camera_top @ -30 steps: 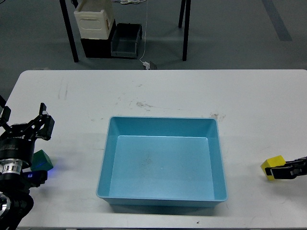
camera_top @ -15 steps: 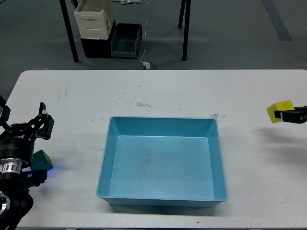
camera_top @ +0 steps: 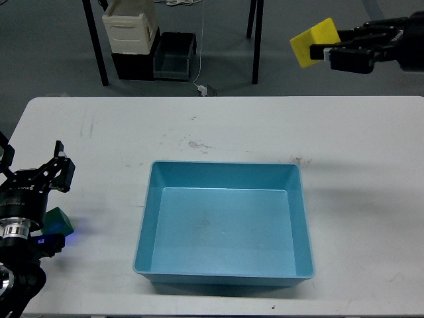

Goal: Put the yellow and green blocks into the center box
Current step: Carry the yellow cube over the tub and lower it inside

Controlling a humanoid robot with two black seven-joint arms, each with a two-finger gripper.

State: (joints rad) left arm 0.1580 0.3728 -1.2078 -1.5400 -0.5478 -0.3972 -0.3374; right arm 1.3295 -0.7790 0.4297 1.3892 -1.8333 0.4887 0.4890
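A light blue box [camera_top: 225, 271] sits empty in the middle of the white table. My right gripper [camera_top: 323, 48] comes in from the upper right, shut on a yellow block [camera_top: 313, 42], held high above the table and up and to the right of the box. A green block [camera_top: 58, 220] lies on the table at the far left, partly hidden by my left arm. My left gripper [camera_top: 33, 171] is open, its fingers spread just above and behind the green block, holding nothing.
The white table [camera_top: 218, 126] spans the view. Beyond its far edge, on the floor, stand a cream container [camera_top: 130, 28], a dark bin [camera_top: 174, 56] and black table legs [camera_top: 96, 43].
My right gripper has lifted the yellow block from the table at the right edge up and leftward, high above the table. The left arm and green block have not moved.
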